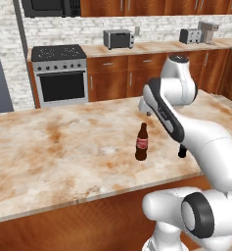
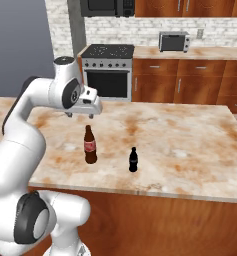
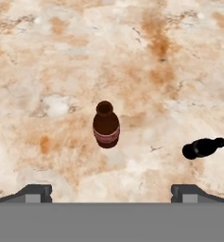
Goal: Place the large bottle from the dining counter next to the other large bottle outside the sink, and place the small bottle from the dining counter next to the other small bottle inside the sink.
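Wide open and empty, the pincer (image 3: 111, 196) hangs above the dining counter (image 1: 49, 147), over the large bottle (image 3: 106, 125), which stands upright. A descent off the narrow neck could tip this tall bottle, and it might roll toward the near edge. At about three o'clock in the hand view, the small bottle (image 3: 203, 147) stands apart, probably clear of the fingers. Behind, a stove (image 2: 108, 67) and toaster (image 2: 174, 41) sit well away.

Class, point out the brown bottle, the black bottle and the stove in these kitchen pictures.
Brown bottle (image 2: 90, 146), right base view, on its red label.
Black bottle (image 2: 133, 161), right base view, on its body.
Stove (image 1: 62, 86), left base view, on the oven door.
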